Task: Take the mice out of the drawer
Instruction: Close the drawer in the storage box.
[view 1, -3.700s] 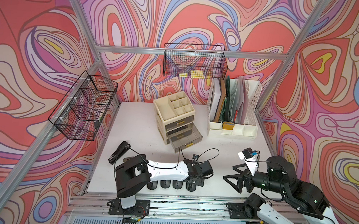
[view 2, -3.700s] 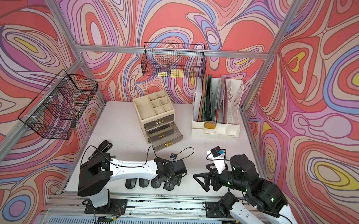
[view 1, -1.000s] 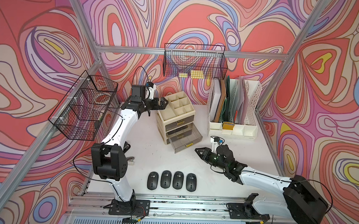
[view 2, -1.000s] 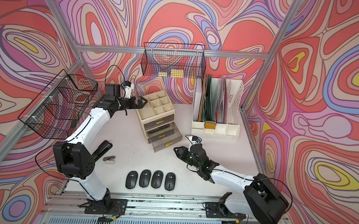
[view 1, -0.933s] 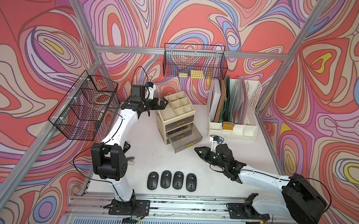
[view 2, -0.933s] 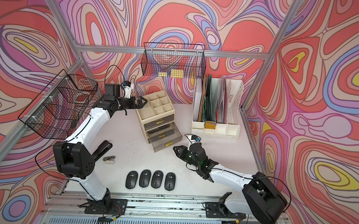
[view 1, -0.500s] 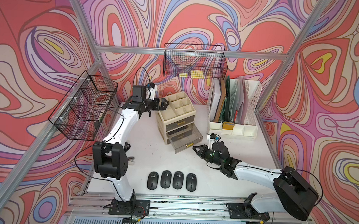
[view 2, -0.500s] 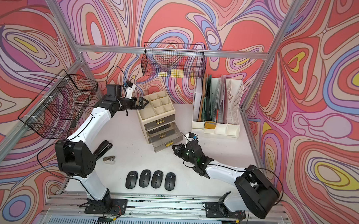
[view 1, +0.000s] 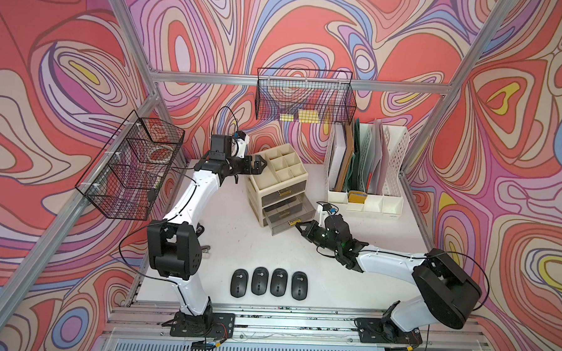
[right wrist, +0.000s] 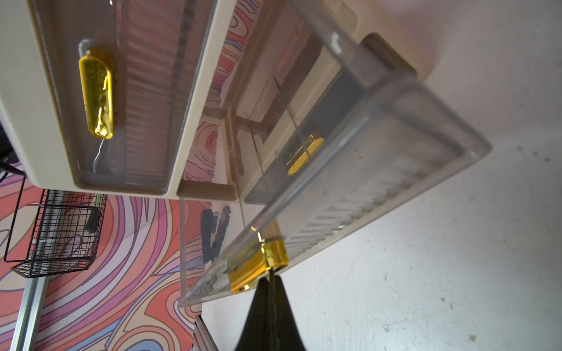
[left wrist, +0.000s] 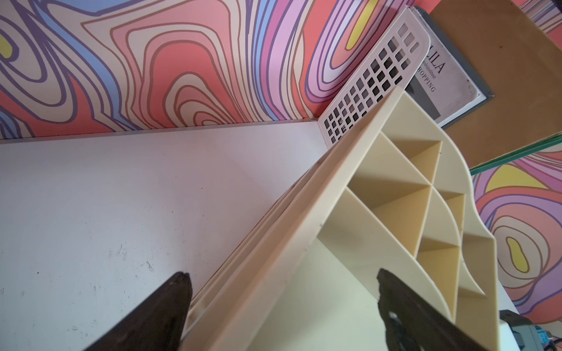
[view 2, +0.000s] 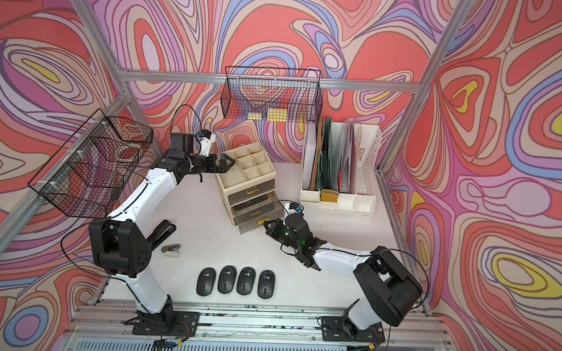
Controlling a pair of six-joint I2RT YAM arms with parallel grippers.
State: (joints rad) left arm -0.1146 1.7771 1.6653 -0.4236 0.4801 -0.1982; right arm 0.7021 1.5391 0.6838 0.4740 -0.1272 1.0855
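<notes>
- Left gripper is straddling the top edge of the organizer, jaws wide apart, probably steadying it.
- Right gripper, closed tight, is touching the gold handle of the open drawer, probably to work it.

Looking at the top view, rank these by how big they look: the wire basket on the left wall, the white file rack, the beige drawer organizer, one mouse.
1. Left-wall wire basket, though it hangs nearer the camera.
2. File rack.
3. Drawer organizer.
4. Mouse.
</notes>
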